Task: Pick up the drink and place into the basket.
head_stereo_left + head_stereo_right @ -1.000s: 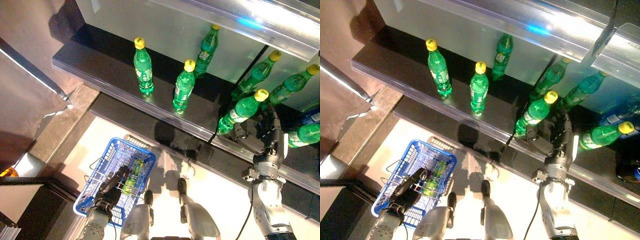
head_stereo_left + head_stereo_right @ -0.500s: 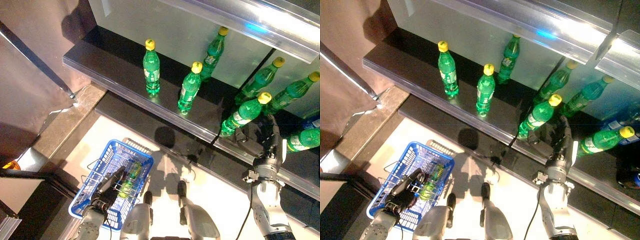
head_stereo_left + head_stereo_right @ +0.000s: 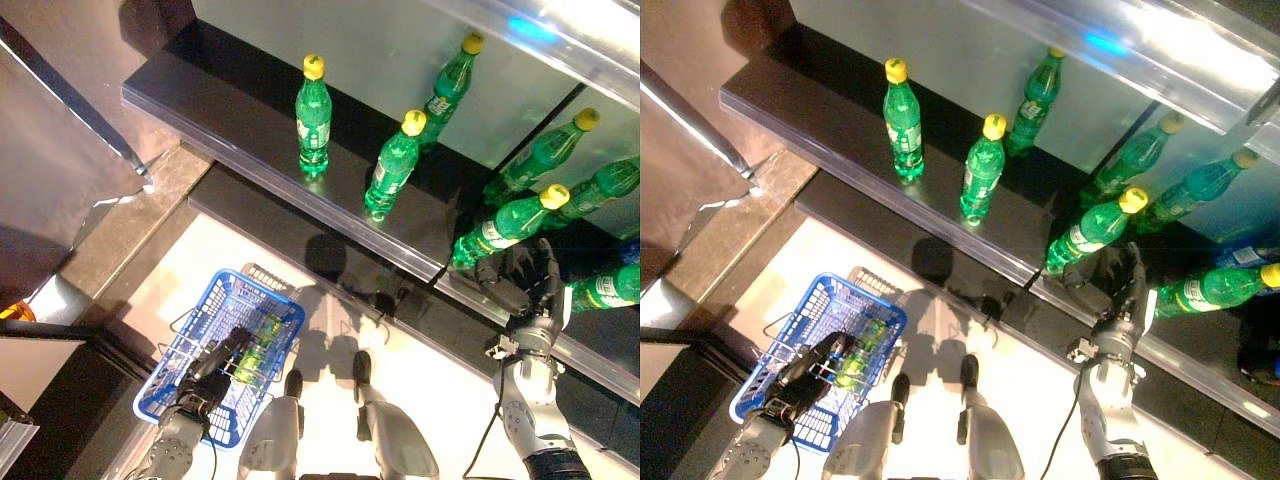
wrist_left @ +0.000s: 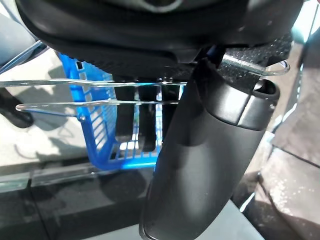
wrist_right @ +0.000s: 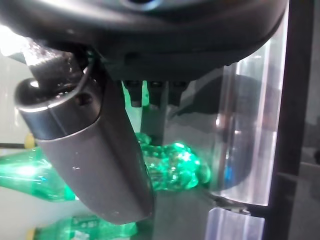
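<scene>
Bottles are standing on the shelf (image 3: 250, 130), and one green bottle (image 3: 497, 228) is leaning just ahead of the right hand (image 3: 525, 290), whose fingers are spreading apart near its base without gripping. Another bottle (image 3: 257, 352) is lying in the blue basket (image 3: 175, 392), so part seems done. Left hand (image 3: 800, 375) is curling around the basket's wire handle (image 4: 95, 94), which only its wrist view is showing closely.

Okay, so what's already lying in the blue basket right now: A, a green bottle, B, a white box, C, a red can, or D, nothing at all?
A: a green bottle lies inside the blue basket, whose wire handle the left hand grips, while the right hand is up at the shelf by another bottle.
</scene>
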`<state>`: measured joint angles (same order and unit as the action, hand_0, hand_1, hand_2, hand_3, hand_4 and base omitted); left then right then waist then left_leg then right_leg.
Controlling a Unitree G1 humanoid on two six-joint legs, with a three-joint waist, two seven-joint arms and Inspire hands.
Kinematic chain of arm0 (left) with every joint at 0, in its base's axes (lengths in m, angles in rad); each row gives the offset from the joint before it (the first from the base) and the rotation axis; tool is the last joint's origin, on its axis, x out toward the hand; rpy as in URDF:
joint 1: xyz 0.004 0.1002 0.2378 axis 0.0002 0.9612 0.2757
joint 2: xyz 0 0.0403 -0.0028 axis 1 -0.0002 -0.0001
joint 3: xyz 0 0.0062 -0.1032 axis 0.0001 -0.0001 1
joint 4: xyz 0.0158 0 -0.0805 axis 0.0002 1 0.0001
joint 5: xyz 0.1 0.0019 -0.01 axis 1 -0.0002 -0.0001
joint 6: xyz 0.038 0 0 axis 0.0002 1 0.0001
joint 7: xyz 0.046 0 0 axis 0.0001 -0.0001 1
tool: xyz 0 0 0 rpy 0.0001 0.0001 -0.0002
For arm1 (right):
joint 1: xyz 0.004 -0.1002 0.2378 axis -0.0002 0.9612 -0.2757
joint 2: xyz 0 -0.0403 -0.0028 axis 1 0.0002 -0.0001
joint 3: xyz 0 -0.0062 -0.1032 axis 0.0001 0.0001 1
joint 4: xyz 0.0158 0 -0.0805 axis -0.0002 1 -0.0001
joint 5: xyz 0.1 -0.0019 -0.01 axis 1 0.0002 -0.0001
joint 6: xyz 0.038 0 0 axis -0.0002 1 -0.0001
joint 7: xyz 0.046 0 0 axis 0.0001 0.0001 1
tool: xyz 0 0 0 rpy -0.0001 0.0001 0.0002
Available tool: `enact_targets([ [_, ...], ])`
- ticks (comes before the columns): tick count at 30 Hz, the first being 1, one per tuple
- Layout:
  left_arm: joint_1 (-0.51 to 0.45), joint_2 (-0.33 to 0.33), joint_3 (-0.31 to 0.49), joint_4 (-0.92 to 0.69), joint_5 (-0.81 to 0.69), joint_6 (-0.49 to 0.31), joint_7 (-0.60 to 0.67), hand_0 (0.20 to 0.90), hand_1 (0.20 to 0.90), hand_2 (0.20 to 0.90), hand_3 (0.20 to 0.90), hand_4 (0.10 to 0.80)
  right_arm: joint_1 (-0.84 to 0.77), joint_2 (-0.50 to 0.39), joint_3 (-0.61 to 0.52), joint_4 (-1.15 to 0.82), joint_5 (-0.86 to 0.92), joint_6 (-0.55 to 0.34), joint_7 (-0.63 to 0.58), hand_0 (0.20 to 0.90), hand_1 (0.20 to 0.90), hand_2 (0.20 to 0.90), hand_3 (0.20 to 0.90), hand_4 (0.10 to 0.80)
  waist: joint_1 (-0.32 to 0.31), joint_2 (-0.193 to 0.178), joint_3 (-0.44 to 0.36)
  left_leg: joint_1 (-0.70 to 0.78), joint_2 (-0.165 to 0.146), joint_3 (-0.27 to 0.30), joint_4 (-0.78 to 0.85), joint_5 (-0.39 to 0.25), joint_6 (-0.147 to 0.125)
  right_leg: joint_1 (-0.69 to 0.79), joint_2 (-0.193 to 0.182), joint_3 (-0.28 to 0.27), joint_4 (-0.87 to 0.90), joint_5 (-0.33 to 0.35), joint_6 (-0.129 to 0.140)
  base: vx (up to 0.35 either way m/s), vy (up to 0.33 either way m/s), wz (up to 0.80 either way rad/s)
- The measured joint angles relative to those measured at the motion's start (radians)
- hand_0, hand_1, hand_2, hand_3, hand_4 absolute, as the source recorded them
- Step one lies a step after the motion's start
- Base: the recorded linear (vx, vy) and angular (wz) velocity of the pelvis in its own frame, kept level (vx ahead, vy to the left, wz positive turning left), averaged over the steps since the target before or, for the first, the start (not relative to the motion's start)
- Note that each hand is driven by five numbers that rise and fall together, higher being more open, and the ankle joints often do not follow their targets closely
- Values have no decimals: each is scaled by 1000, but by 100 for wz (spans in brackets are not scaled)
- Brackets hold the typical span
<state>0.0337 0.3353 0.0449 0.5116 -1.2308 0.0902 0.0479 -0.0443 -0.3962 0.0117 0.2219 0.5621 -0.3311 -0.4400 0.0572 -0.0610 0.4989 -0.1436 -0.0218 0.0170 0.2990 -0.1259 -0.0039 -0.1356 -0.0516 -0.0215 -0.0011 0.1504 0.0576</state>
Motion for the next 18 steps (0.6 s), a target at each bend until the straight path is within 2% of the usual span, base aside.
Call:
enact_targets([
  [7,-43,43,-49,6,-8,-41,-20,300,300,300,200,100,-30,1,15,3,1,-51,-17,900,900,900,900,800,-3,-18,6,-137,7,1,90,-23,4,-99,9,3,14,37,3,-102,-62,-3],
  [11,-54,71,-65,7,-9,-75,-21,300,300,300,200,100,-49,1,23,3,9,-73,-28,900,900,900,900,800,1,-36,10,-192,23,0,123,-28,4,-137,18,0,13,3,54,-65,-71,-4],
  [12,-56,75,-64,7,-9,-80,-21,300,300,300,200,100,-58,1,23,3,9,-74,-32,900,900,900,900,800,7,-39,11,-199,41,1,120,-26,4,-147,25,0,21,-17,75,-35,-72,-23],
  [13,-55,81,-63,8,-9,-83,-21,300,300,300,200,100,-62,2,23,3,9,-78,-39,900,900,900,900,800,21,-39,10,-205,53,7,124,-27,3,-167,34,-3,68,-38,79,-30,-63,-16],
  [15,-61,88,-64,9,-8,-85,-22,300,300,300,200,100,-70,2,23,3,9,-87,-50,900,900,900,900,800,23,-48,10,-214,42,-4,133,-34,-11,-170,45,1,96,-34,43,-31,-52,2],
  [17,-64,91,-65,10,-8,-94,-22,300,300,300,200,100,-102,3,24,2,9,-94,-59,900,900,900,900,800,23,-55,12,-232,43,-5,138,-33,-9,-171,49,2,67,-8,8,-37,-51,-2],
  [18,-68,91,-64,10,-8,-94,-22,300,300,300,200,100,-109,3,25,2,9,-94,-64,900,900,900,900,800,23,-57,13,-236,43,-5,139,-33,-9,-173,49,2,64,-5,3,-31,-53,-2],
])
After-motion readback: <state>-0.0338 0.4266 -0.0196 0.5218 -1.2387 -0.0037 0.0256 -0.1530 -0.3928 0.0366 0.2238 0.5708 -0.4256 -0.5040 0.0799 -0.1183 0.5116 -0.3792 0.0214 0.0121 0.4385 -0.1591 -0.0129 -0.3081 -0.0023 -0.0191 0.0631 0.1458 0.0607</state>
